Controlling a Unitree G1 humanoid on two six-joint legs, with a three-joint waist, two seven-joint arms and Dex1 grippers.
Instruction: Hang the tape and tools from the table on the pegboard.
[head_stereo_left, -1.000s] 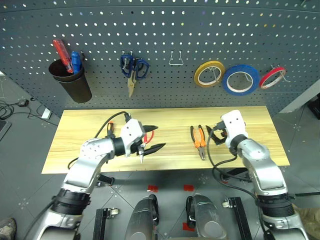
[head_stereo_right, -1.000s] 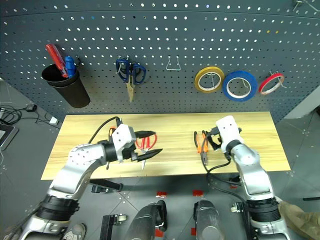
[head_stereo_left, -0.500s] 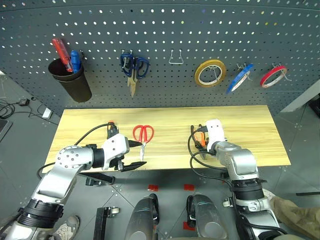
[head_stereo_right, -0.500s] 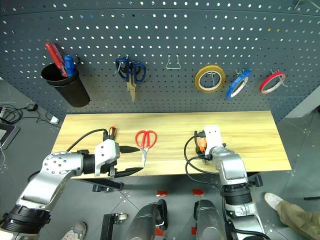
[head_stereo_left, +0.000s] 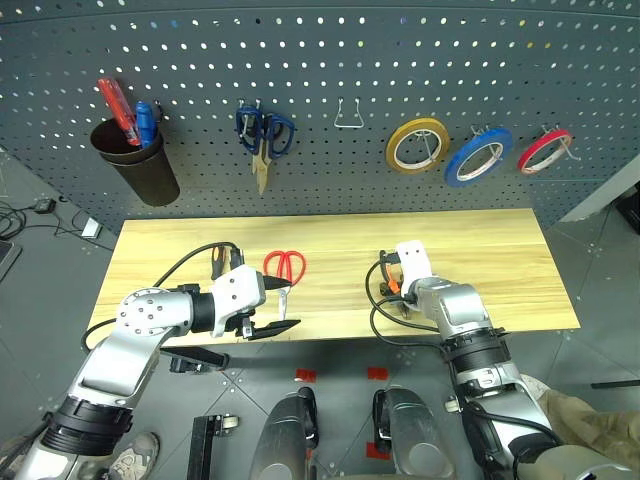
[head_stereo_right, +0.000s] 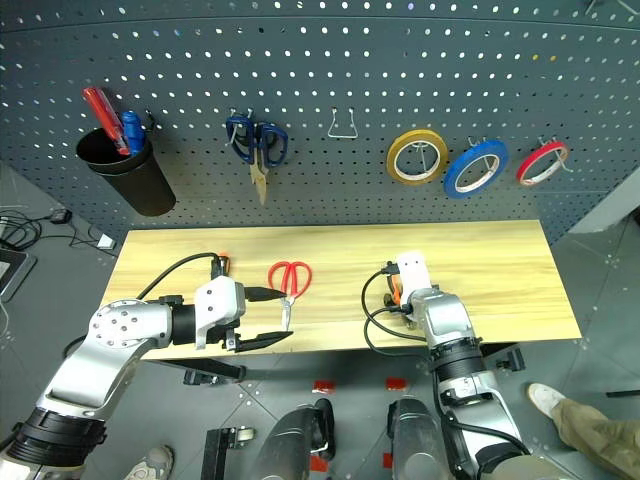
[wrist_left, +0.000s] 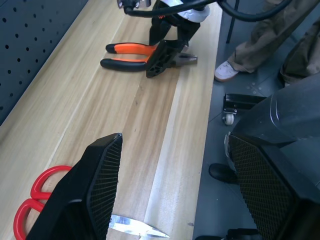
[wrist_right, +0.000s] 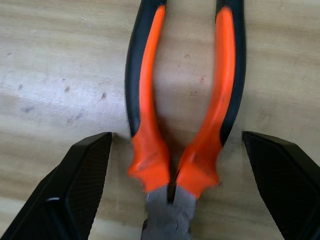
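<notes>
Step in hand, as I read it: right gripper (wrist_right: 172, 195) coming onto the pliers (wrist_right: 182, 115) for a pickup. Its fingers are spread wide, one each side of the tool near the pivot, nothing pinched yet. To do it well: keep the pivot centred btwn the pads, settle low to the table (head_stereo_left: 500, 260) w/o scraping, then close across both handles just behind the joint so the tool can't swivel (the head is heavy, so a grip far back would droop). The pliers lie flat near the front edge, long axis running front-to-back, nose toward the robot, handles toward the pegboard (head_stereo_left: 330, 60). Left gripper (head_stereo_left: 268, 312) also open, empty, beside the red-handled scissors (head_stereo_left: 283, 272), tips pointing to the robot. Farther back, blue tape (head_stereo_left: 478, 158) already hangs on a hook.
</notes>
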